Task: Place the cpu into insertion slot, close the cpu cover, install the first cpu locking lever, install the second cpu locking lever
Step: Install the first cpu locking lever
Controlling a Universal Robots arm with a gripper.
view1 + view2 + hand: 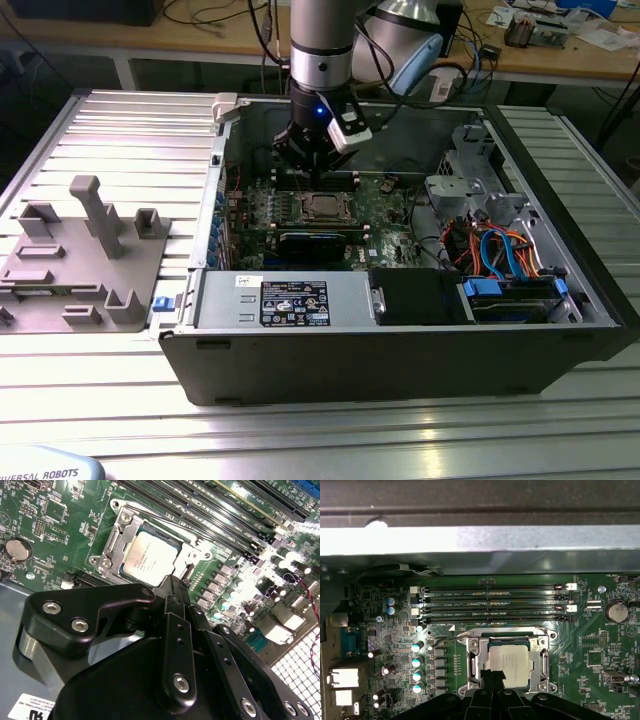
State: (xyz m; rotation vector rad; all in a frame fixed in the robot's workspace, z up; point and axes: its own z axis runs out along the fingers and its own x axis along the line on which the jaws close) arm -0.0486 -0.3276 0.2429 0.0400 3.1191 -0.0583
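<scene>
The small square silver-grey cpu (150, 557) is seated in the silver-rimmed insertion slot (472, 652) on the green board, with the thin silvery cpu cover (116, 539) lying flat around it. The black gripper (172, 586) is positioned directly above the socket edge; its fingers (492, 677) are narrowed together, holding nothing.

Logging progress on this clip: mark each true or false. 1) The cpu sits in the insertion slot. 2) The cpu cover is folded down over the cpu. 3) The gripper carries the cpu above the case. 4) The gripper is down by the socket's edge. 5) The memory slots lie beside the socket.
1) True: the cpu sits in the insertion slot.
2) True: the cpu cover frames it.
3) False: it holds nothing I can see; the cpu is seated.
4) True: the gripper is there.
5) True: memory slots.
</scene>
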